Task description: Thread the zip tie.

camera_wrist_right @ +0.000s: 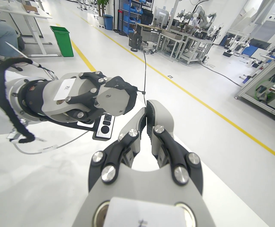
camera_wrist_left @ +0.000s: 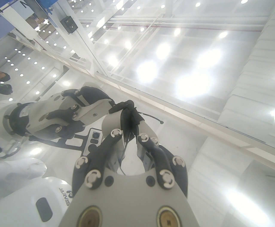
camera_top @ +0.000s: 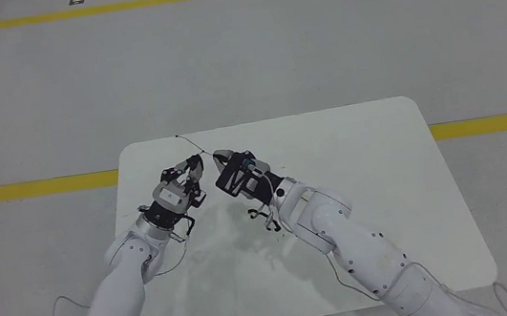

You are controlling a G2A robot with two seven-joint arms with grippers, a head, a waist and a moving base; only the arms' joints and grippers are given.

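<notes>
With fingers (camera_wrist_right: 160,117) of left gripper (camera_wrist_left: 130,122) and right gripper (camera_wrist_right: 146,107) pinched shut on the zip tie (camera_wrist_right: 145,73), held over the table's (camera_top: 377,142) far edge toward its left corner — strap already through the head — keep pulling it further through with the right gripper.

The zip tie (camera_wrist_right: 145,73) is thin matt black plastic. The right gripper (camera_wrist_right: 147,108) has a smooth pale grey shell, shiny metal pins and ribbed black pads (camera_wrist_right: 150,117); the left gripper (camera_wrist_right: 133,95) wears a ragged black wrap (cloth or tape, hard to say). The table (camera_top: 377,142) is smooth, matt white.
</notes>
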